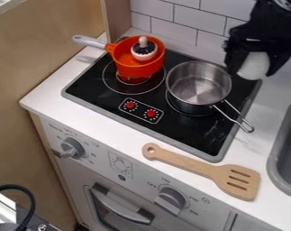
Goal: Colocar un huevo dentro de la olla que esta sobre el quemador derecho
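Though aloft, egg (254,66) (near pot rim (175,71))

I see black on my own arm (265,27) and plain white on the egg (254,66). The pot (198,83) is silver, the pan (138,70) bright orange-red with a grey handle (89,42). Thin pale rings mark the black cooktop (186,131); its knobs (151,113) are red. I see pale tan on the spatula (198,166), white on the surface (126,133), dark lines gridding white tiles (189,19).
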### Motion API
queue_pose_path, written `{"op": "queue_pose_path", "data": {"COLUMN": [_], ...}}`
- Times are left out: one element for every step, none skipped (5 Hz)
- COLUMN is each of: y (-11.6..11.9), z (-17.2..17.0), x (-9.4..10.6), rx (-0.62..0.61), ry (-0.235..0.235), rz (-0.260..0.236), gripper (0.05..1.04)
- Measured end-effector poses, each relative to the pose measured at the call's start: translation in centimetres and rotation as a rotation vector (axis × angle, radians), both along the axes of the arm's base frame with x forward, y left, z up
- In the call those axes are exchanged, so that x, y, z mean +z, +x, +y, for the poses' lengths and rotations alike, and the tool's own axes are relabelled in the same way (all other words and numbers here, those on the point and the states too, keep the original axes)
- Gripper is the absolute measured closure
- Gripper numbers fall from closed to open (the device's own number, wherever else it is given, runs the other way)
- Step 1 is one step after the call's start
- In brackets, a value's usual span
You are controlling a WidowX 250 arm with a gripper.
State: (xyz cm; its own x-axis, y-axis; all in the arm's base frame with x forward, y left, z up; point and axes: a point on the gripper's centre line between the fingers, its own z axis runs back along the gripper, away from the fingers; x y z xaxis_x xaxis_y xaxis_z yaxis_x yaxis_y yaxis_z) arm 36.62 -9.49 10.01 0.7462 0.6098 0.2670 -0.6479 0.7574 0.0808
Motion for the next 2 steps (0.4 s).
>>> {"op": "queue_pose_path", "data": {"y": [-0.7, -1.1], "z": [1.7, 3.0], "x": [0.2, -0.5], "rx": [-0.035, -0.070], "ry": [0.022, 0.043], "rz": [0.002, -0.021], "gripper": [0.225, 0.225]}}
